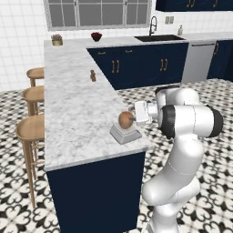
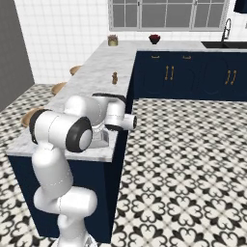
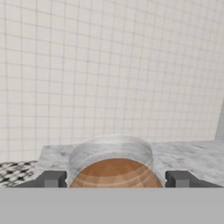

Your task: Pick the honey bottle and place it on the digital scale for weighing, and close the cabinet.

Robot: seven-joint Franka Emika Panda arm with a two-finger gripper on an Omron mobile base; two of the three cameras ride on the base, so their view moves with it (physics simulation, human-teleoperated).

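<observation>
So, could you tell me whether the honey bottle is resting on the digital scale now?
Touching. In the left base view the honey bottle sits directly on the digital scale, no counter showing between them.

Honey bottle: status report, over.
Gripper straddling honey bottle, grip unconfirmed. Bottle sits upright on digital scale near counter corner. Nothing in the way around it.

We see flat, even, bright rendered light with soft shadows under the counter (image 1: 77,104). The hand view bends the tiled wall (image 3: 109,65), perhaps lens distortion; the textures look coarse and slightly blurred.
</observation>
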